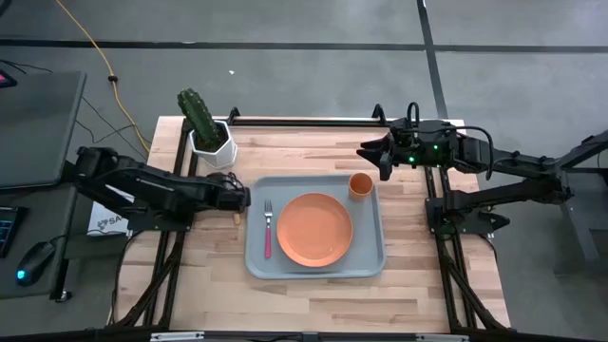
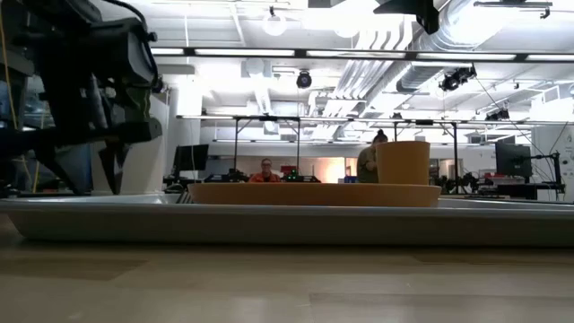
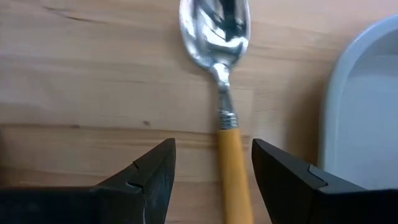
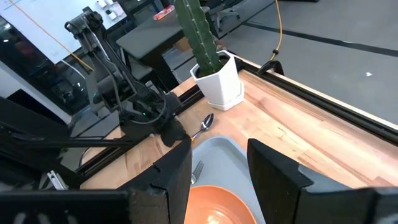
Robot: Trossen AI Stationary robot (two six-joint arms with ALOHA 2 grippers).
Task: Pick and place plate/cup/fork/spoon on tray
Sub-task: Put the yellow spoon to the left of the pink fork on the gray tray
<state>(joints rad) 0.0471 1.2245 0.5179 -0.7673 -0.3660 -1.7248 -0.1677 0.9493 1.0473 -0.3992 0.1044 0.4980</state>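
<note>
The spoon (image 3: 231, 162), with a silver bowl (image 3: 214, 28) and a yellow-orange handle, lies flat on the wooden table just left of the tray (image 1: 366, 256). My left gripper (image 1: 237, 197) is low over it and open, one finger on either side of the handle (image 3: 212, 149), touching nothing. The orange plate (image 1: 314, 229), the orange cup (image 1: 360, 185) and the pink-handled fork (image 1: 268, 228) rest on the tray. My right gripper (image 1: 375, 157) is open and empty, raised beyond the tray's far right corner.
A white pot with a green cactus (image 1: 204, 128) stands at the table's far left, close behind my left arm. The tray's raised rim (image 3: 339, 93) runs right beside the spoon. Bare wood lies near the table's front edge (image 1: 313, 304).
</note>
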